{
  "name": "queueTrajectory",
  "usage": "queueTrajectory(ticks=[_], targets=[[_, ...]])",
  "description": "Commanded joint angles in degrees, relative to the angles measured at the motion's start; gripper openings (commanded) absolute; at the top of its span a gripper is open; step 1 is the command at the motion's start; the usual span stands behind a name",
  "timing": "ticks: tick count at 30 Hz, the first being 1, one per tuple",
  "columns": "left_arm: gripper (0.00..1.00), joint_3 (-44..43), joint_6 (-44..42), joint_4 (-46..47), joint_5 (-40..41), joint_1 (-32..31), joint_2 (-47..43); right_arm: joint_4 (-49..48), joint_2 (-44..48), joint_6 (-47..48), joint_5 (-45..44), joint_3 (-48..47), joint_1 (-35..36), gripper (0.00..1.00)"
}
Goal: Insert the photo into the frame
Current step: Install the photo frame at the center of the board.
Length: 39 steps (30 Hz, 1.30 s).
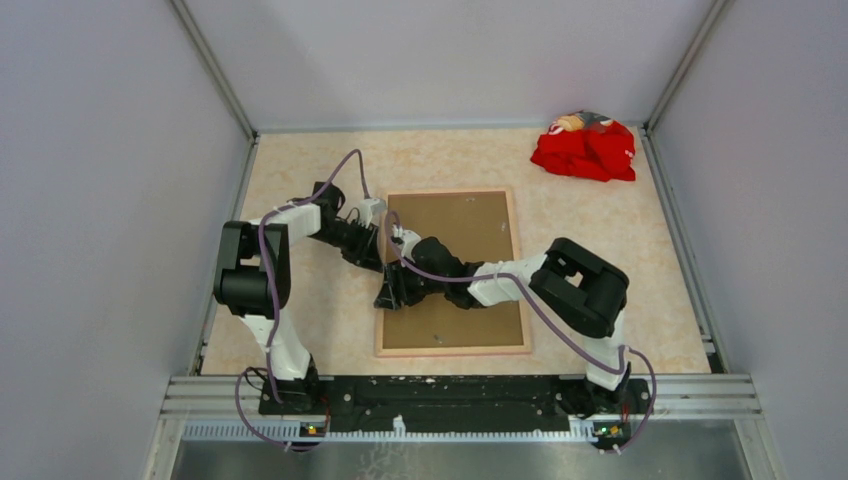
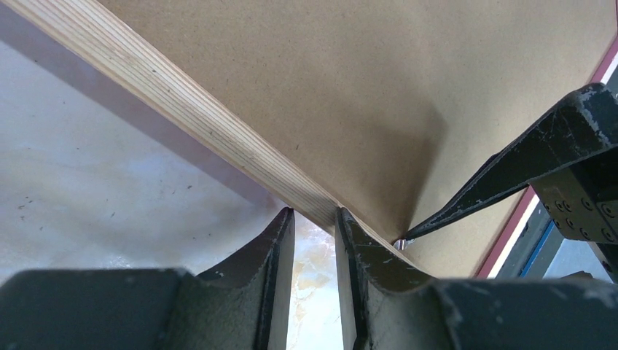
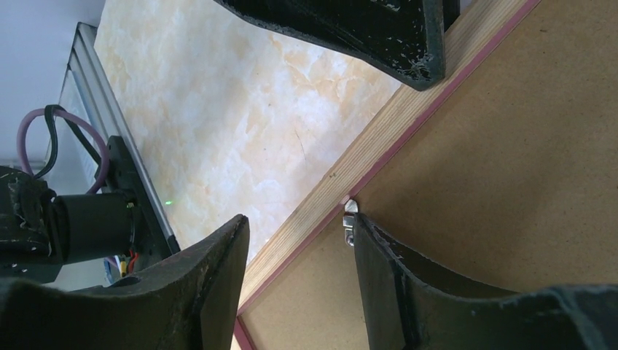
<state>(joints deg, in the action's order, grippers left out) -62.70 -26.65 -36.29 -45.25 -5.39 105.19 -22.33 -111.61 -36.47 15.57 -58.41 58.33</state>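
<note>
the frame (image 1: 455, 350) lies face down on the table (image 1: 620, 260), with a brown board (image 1: 470, 230) in its back. no photo shows; maybe it is under the board. the right gripper (image 3: 300, 222) is spread wide over the frame's left side, one finger by a little metal clip (image 3: 350, 217), likely to turn it. the left gripper (image 2: 315, 213) has its fingers nearly together there; i cannot tell if they pinch.
</note>
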Motion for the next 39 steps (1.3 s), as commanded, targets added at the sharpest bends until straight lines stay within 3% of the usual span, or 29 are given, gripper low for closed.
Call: queueTrajectory(ticks=[1, 23, 33, 39], targets=[[0.33, -1.27, -0.48, 1.32, 1.47, 0.03, -0.17, -0.20, -1.74, 1.50, 3.37, -2.45, 0.76, 0.54], [0.33, -1.67, -0.39, 0.61, 2.21, 0.03, -1.52, 3.76, -0.19, 4.74, 6.59, -5.62, -2.16, 0.51], [0.37, -7.21, 1.76, -1.66, 2.32, 0.97, -1.86, 7.88, 6.73, 7.54, 6.28, -7.03, -11.73, 0.66], [0.37, -12.62, 4.76, -1.30, -0.46, 1.87, 1.36, 6.62, 4.63, 4.55, 5.53, -8.83, -17.67, 0.73]])
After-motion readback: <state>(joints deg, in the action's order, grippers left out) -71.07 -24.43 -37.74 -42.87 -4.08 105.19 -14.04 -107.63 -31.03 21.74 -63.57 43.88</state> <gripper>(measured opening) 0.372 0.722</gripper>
